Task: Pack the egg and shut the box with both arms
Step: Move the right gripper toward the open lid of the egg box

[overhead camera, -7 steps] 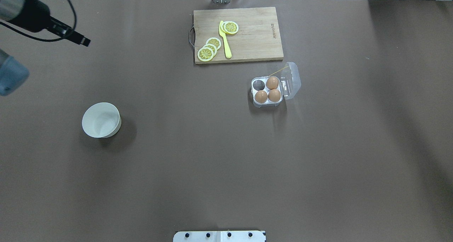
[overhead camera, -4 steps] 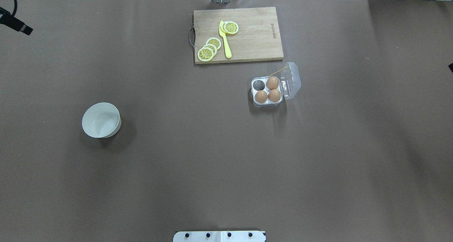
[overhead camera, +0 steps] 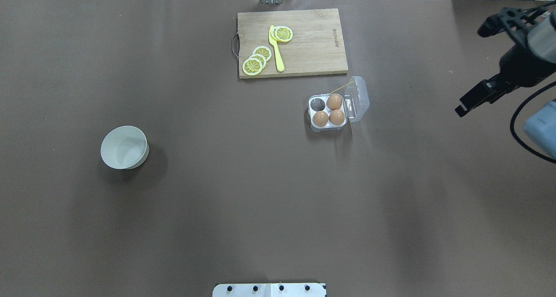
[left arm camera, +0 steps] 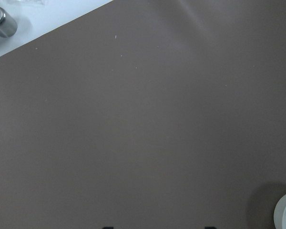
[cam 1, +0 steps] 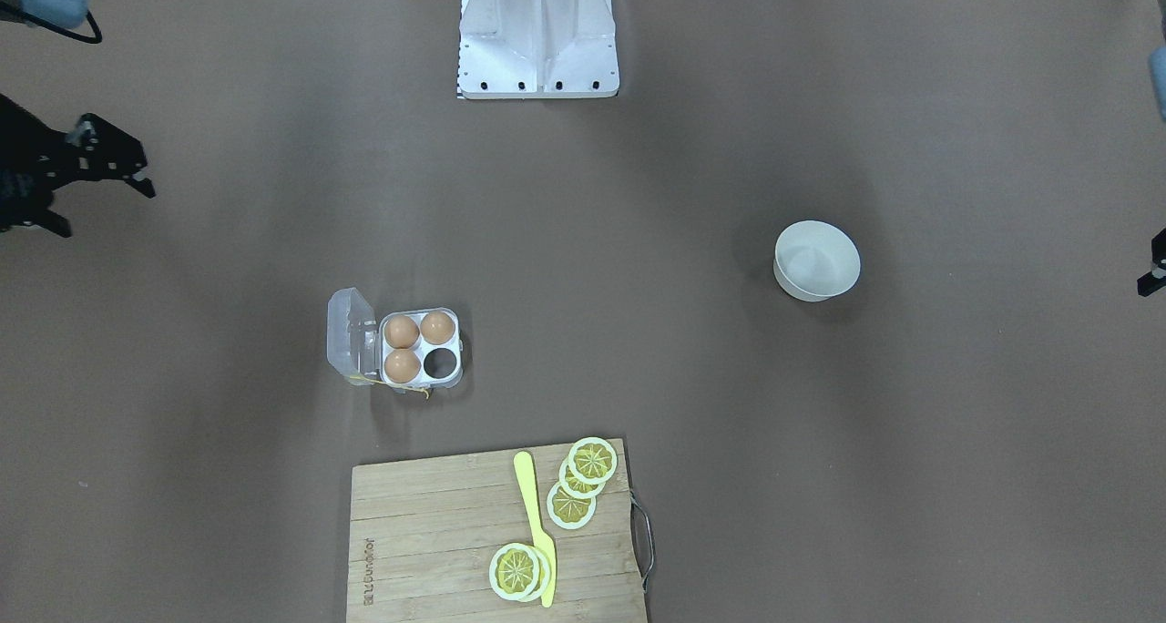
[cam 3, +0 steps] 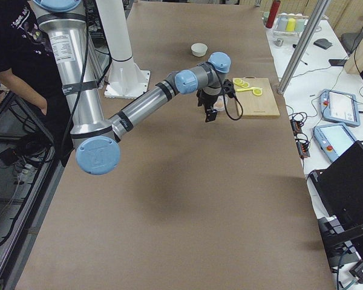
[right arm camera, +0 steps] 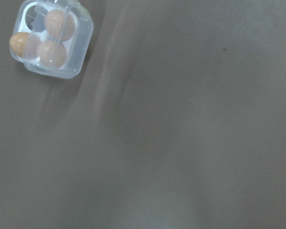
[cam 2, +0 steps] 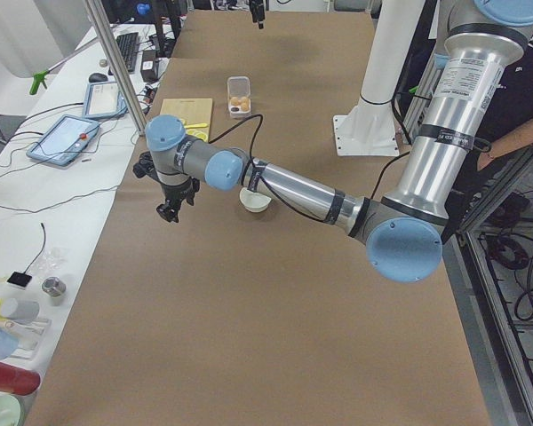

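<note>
A wooden cutting board (overhead camera: 312,49) is lying at the far edge of the brown tabletop (overhead camera: 243,193), and lemon slices (overhead camera: 256,60) and a yellow knife (overhead camera: 276,54) are being borne on it. A white bowl (overhead camera: 124,148) is being kept well apart on the robot's left, and the white base (overhead camera: 269,289) is being shown at the near edge. The right end effector (overhead camera: 469,71) is being held above the tabletop, well to the right of the box (overhead camera: 310,109). Its fingers are being spread wide and nothing is being gripped. The left end effector (cam 2: 163,193) is being held beyond the bowl near the tabletop's end, and it is being kept partly open. The box is being kept just in front of the board's near right corner. Its clear lid (overhead camera: 358,99) is being held open toward the robot's right, with a yellow string (overhead camera: 341,87) trailing from it. Three brown eggs (overhead camera: 334,101) are being cradled in three cells, and the far left cell (overhead camera: 317,102) is being left unfilled.
</note>
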Controlling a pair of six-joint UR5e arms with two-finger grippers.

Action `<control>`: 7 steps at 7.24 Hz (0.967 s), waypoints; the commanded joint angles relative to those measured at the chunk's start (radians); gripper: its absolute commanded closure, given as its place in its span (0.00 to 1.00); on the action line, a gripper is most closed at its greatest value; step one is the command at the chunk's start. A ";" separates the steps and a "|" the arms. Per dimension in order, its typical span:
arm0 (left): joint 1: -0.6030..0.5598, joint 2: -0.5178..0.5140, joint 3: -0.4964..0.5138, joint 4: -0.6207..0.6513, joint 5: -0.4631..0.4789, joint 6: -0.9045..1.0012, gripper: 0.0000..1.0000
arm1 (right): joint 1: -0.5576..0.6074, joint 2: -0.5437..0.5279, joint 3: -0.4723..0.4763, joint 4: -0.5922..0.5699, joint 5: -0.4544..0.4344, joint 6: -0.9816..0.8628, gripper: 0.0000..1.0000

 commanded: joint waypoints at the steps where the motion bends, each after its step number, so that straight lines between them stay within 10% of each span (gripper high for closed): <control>1: -0.008 0.012 -0.001 0.002 0.002 0.013 0.29 | -0.102 0.005 -0.078 0.185 -0.037 0.118 0.01; 7: -0.015 0.018 -0.004 -0.003 0.002 0.035 0.29 | -0.132 0.199 -0.278 0.228 -0.170 0.120 0.43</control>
